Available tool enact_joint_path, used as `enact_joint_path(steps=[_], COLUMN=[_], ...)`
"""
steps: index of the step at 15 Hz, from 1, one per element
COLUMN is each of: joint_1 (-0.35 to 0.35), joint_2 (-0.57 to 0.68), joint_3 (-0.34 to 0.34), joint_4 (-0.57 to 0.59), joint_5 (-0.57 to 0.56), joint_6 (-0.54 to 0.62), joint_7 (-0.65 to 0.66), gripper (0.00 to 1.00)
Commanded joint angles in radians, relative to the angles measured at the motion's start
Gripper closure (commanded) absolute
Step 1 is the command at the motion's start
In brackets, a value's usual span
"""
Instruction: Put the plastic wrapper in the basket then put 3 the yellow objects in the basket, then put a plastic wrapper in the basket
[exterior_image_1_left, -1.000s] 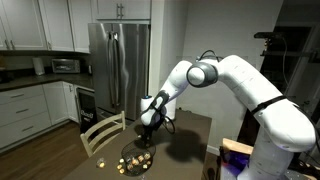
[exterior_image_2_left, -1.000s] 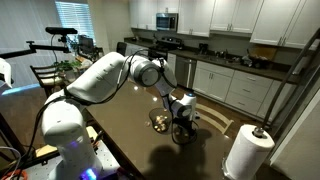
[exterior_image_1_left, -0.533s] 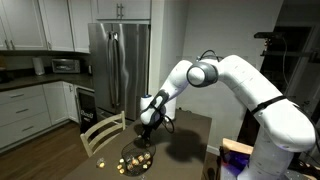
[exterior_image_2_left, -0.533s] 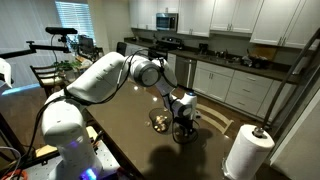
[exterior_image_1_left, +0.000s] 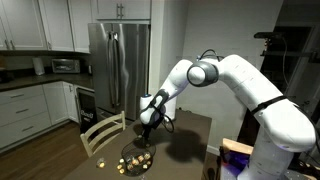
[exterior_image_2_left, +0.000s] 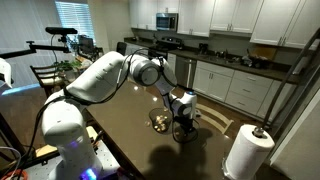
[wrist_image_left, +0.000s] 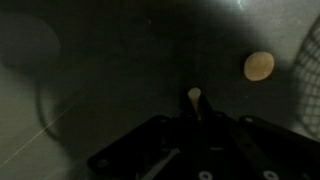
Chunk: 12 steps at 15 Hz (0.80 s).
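The basket (exterior_image_1_left: 134, 160) sits near the counter's (exterior_image_1_left: 192, 132) edge, with yellow pieces (exterior_image_1_left: 126, 166) clustered at it. In my wrist view one yellow piece (wrist_image_left: 259, 66) lies loose on the counter and a smaller pale piece (wrist_image_left: 194, 96) shows right at the gripper (exterior_image_1_left: 148, 131) tips. The gripper hangs just beside the basket. It is pinching, not spread.

The yellow objects (wrist_image_left: 259, 66) look pale against the dark brown tabletop (exterior_image_2_left: 140, 142), the arm (exterior_image_1_left: 245, 80) white, its pincer (exterior_image_1_left: 146, 128) black.

Dark round basket (exterior_image_1_left: 130, 153) beside the hand (exterior_image_1_left: 146, 133) holds yellow pieces (exterior_image_1_left: 140, 158). Another yellow piece (wrist_image_left: 259, 66) lies loose, ahead-right of the hand.
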Motion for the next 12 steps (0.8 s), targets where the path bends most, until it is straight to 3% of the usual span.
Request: enact_joint_path(steps=[1,6,12], joint_1=[0.030,0.106,0.234], joint_2=[-0.082,-0.216,-0.377], joint_3=[-0.018,-0.058,-0.127], joint_4=[-0.086,-0.218,-0.364], joint_5=[-0.016,-0.044,-0.154], joint_6=[-0.015,-0.040,-0.057], joint_7=[0.026,0.081,0.212], gripper=[0.95,0.96,0.95])
